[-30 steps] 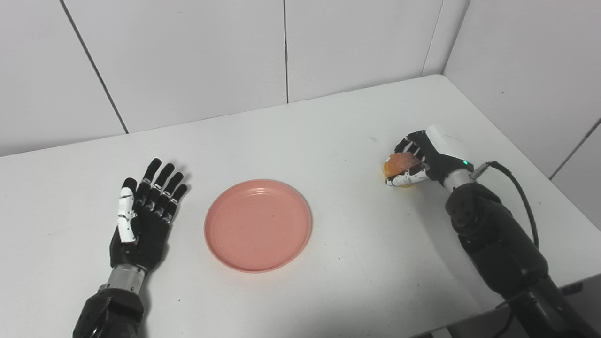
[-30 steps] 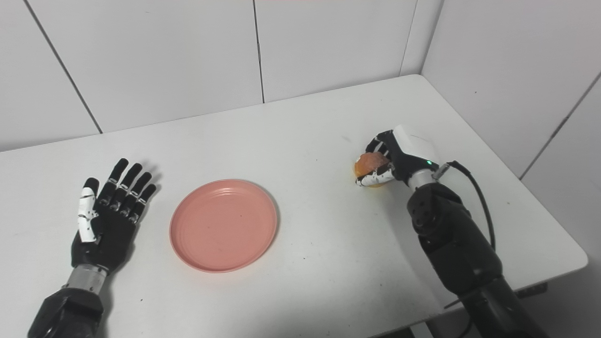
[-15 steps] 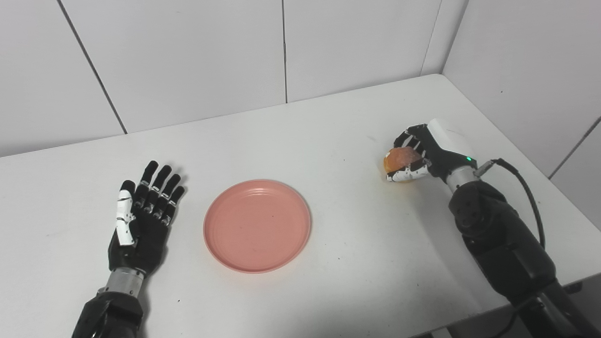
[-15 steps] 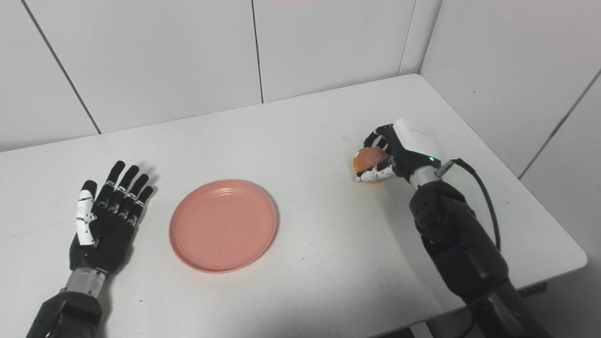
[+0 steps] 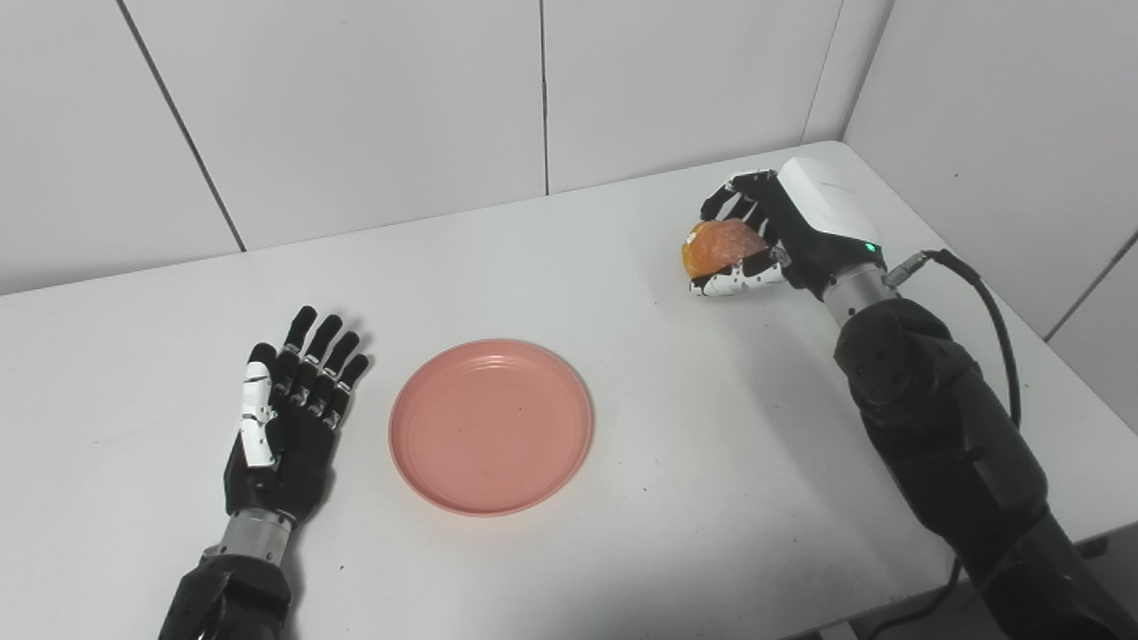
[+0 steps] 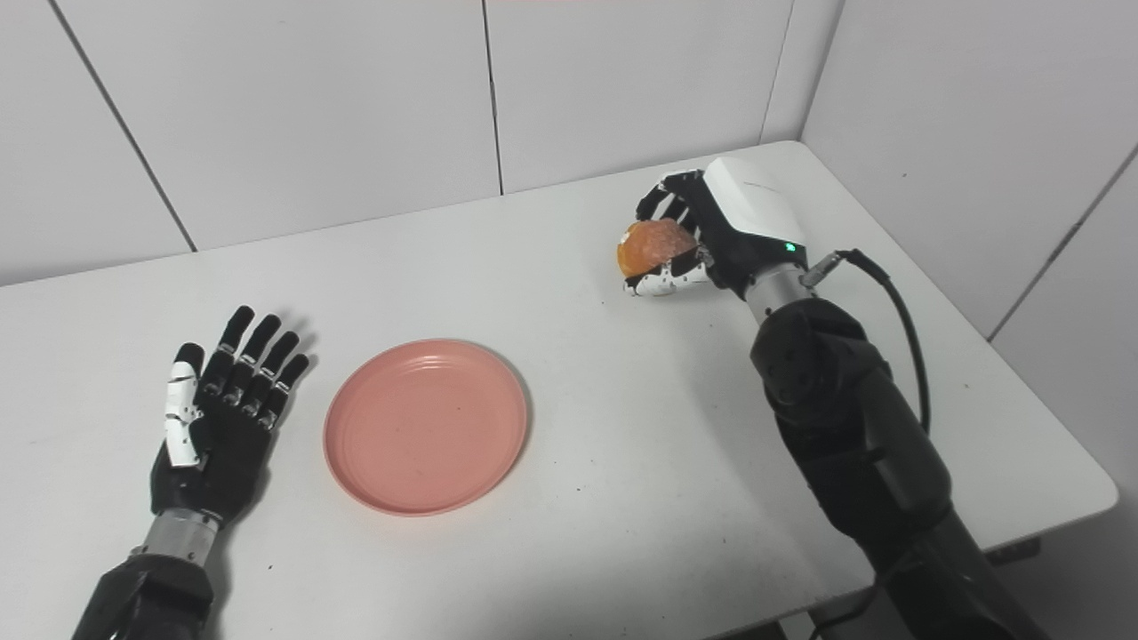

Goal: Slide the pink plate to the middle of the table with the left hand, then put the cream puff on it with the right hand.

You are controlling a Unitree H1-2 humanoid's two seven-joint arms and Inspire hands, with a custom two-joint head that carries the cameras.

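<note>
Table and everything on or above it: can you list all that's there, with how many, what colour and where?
table: one, white, set into a corner of white panelled walls.
pink plate: one, pink, empty, flat on the table near its middle, just right of the left hand.
cream puff: one, golden orange, at the far right side, held in the right hand.
cable: one, black, running from the right wrist down along the forearm.
left hand: one, black with a white thumb, palm up, fingers spread, beside the plate, holding nothing.
right hand: one, black with a white back, fingers closed round the cream puff.
</note>
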